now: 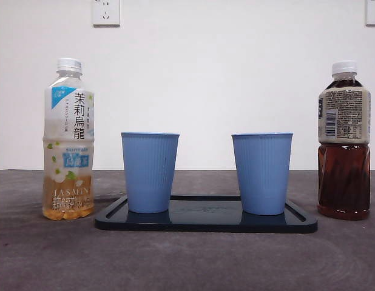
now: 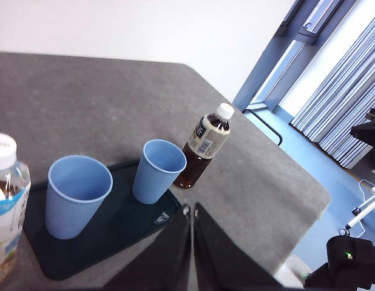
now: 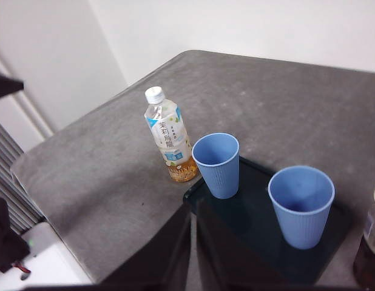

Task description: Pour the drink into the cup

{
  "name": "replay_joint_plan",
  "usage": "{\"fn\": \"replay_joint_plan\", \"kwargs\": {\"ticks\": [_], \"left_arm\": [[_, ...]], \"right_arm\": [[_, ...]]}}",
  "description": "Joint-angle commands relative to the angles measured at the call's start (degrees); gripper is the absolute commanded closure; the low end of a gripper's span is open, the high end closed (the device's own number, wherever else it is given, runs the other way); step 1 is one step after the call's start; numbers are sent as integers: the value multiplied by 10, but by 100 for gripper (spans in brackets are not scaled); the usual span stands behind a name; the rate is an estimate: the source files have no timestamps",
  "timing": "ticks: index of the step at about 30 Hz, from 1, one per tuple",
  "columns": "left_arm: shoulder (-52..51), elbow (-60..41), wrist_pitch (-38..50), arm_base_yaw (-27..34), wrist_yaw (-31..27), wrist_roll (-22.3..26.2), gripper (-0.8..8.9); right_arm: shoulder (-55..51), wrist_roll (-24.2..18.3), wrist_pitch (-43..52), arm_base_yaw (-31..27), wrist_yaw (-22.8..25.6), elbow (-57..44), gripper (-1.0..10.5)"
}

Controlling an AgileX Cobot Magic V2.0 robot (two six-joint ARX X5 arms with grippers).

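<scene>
Two blue ribbed cups [image 1: 150, 173] [image 1: 261, 174] stand empty and upright on a dark tray [image 1: 206, 222]. Left of the tray stands a capped jasmine tea bottle [image 1: 68, 139] with a little pale drink at its bottom. On the tray's right stands a capped bottle of dark tea [image 1: 344, 142]. No gripper shows in the front view. My left gripper [image 2: 192, 212] hangs shut and empty above the table, short of the tray [image 2: 84, 254] and the dark bottle [image 2: 204, 145]. My right gripper [image 3: 193, 212] is also shut and empty, short of the tray [image 3: 260, 242] and the jasmine bottle [image 3: 169, 136].
A white wall with sockets [image 1: 106, 12] rises behind the grey table [image 1: 187, 260]. The table's edge [image 2: 297, 212] drops off beyond the dark bottle, and its other edge [image 3: 66, 200] lies past the jasmine bottle.
</scene>
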Motion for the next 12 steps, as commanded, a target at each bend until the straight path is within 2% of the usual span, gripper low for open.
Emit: {"fn": "replay_joint_plan", "kwargs": {"ticks": [1,5,8,12], "left_arm": [[0,16,7,-2,2,15,805],[-4,16,7,-2,2,15,767],[-4,16,8,-2,1,15,621],[-3,16,14,-2,1,15,377]], "right_arm": [[0,-28,1,5,-1,12,935],[0,-28,-2,5,-1,12,934],[1,-28,-1,5,-1,12,905],[1,-28,-2,5,0,12,677]]}}
